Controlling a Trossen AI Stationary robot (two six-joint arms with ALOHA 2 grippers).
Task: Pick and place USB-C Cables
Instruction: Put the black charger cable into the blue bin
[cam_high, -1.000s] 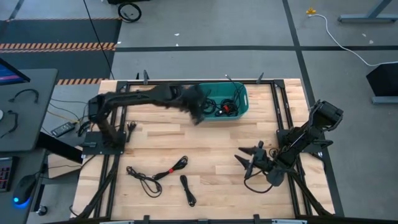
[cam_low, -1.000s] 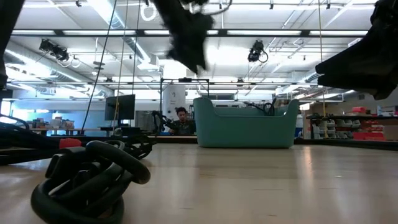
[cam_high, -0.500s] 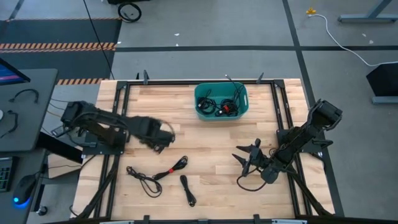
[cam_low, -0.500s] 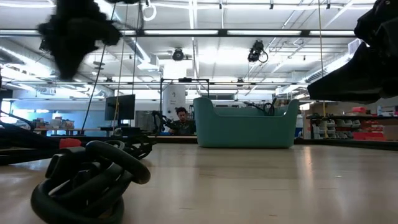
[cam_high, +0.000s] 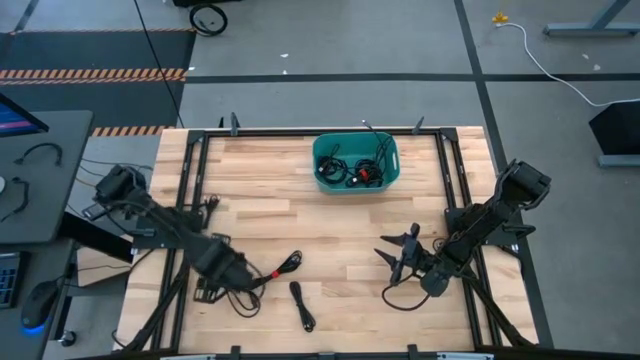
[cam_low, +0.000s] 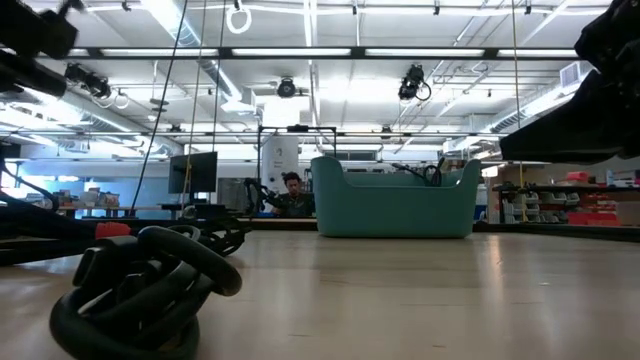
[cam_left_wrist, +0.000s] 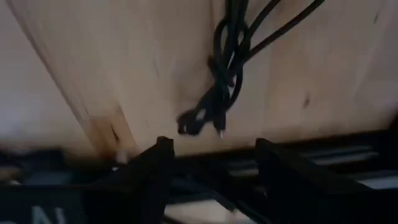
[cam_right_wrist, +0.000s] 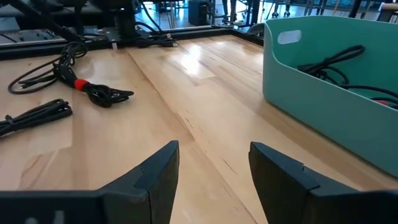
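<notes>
Two USB-C cables lie on the near part of the table. One is a loose loop with a red tie (cam_high: 250, 284) (cam_right_wrist: 81, 84) and the other a short bundle (cam_high: 302, 306) (cam_right_wrist: 34, 115), which fills the foreground of the low view (cam_low: 140, 290). More cables rest inside the teal bin (cam_high: 355, 163) (cam_right_wrist: 336, 81). My left gripper (cam_high: 235, 277) (cam_left_wrist: 211, 146) is open and hovers low over the left part of the red-tied cable (cam_left_wrist: 224, 74), which lies just beyond its fingertips. My right gripper (cam_high: 392, 262) (cam_right_wrist: 214, 155) is open, above bare wood near the table's right side.
Black frame rails run along the table's left and right sides (cam_high: 185, 200) (cam_high: 455, 190). The teal bin stands at the middle of the far edge. Bare wood lies between the bin and the two cables. A person sits in the room beyond the table (cam_low: 291, 193).
My left arm has swung from over the teal bin toward the table's left and near edge. It has come down to the red-tied cable. The cables on the table have kept their places, and my right arm has barely moved.
</notes>
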